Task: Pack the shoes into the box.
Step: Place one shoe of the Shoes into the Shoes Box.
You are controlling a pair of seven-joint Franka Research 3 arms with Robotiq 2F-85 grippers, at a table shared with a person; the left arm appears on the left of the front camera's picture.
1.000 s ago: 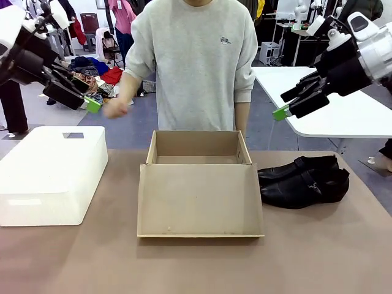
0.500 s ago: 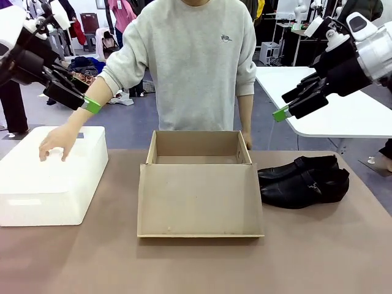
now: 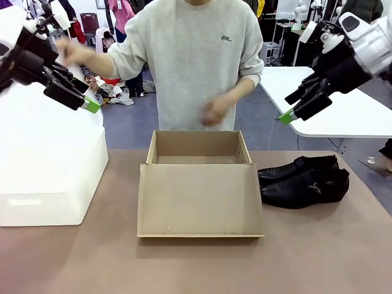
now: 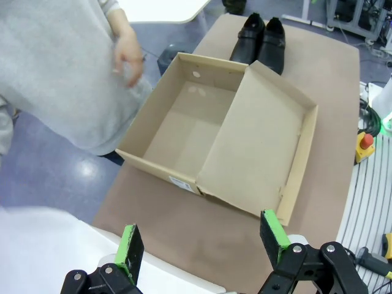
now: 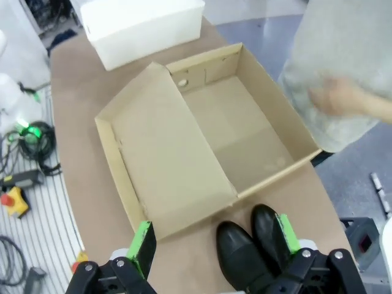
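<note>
The brown cardboard box [image 3: 196,184] lies mid-table, its tray at the far side and its flap lid [image 3: 200,201] folded flat toward me; inside shows bare cardboard [image 4: 184,128] [image 5: 236,125]. The pair of black shoes [image 3: 303,180] lies side by side just right of the box, also seen in the wrist views [image 4: 260,38] [image 5: 248,251]. My left gripper [image 3: 89,103] [image 4: 202,236] hangs open high above the white bin. Above the shoes, my right gripper [image 3: 286,115] [image 5: 214,236] is open and holds nothing.
A large white plastic bin [image 3: 52,184] stands at the table's left, with a blurred white shape rising from its top. The person stands behind the box, one hand [image 3: 214,110] blurred above its far wall, the other [image 3: 70,52] raised near my left gripper. A white side table [image 3: 349,116] stands at the right.
The person's hand left the bin's top and swung up, and a blurred white shape now rises over the bin. The other hand came up before the body. My right gripper shifted slightly right.
</note>
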